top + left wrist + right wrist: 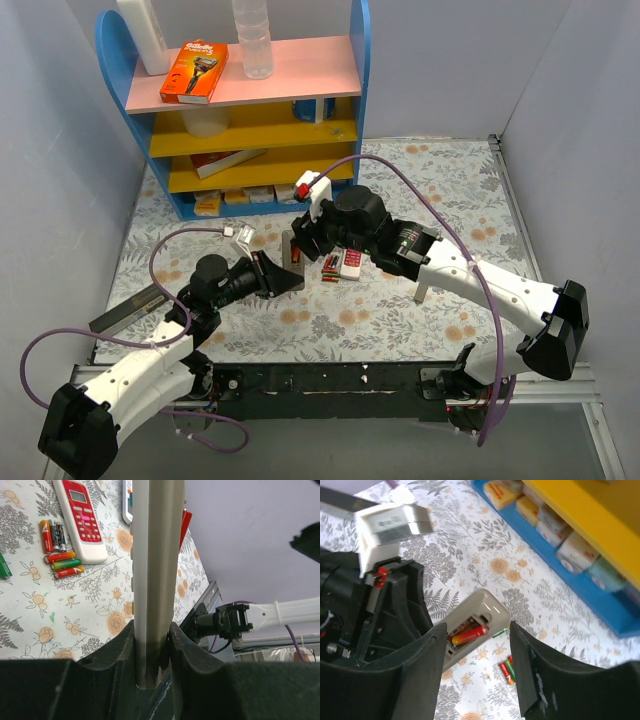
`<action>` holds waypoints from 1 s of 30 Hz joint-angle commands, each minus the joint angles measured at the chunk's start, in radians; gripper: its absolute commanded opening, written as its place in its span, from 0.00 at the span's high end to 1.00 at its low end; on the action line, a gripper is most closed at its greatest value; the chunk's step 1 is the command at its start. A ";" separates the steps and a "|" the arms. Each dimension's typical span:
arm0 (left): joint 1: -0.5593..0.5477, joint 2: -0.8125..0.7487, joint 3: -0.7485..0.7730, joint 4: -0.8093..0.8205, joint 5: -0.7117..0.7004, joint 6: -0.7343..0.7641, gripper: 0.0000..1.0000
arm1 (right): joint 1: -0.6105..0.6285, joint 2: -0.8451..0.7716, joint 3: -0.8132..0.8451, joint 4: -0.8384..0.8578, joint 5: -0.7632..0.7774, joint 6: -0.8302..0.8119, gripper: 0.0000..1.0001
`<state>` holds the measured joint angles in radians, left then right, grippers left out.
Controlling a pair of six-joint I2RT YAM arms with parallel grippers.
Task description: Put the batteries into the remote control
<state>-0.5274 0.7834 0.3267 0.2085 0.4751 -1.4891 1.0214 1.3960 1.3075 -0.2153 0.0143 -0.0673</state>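
Left tool (152, 645) pinches the remote control (155, 570), held on edge. Batteries (470, 634) sit in its open bay, right tool (475, 630) spread wide over it. Beyond the remote control, loose batteries (62, 562) lie on the counter (30, 620) beside a red-and-white remote (82, 520).

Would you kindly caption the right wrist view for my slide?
Open right end effector facing the slim grey remote, one red battery loaded inside.

Left arm (140, 372) and right arm (500, 285) had white links, black joints, black jaws, looping purple cables (420, 195), white wrist camera (312, 188) marked red.
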 commanded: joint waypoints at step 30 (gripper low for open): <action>-0.005 -0.046 0.006 0.058 -0.069 -0.045 1.00 | -0.001 0.103 -0.027 0.001 0.105 0.601 0.48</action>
<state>-0.5274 0.7582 0.3260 0.2295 0.4072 -1.5410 1.0206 1.4952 1.2930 -0.2768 0.1043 0.5171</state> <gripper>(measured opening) 0.240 0.542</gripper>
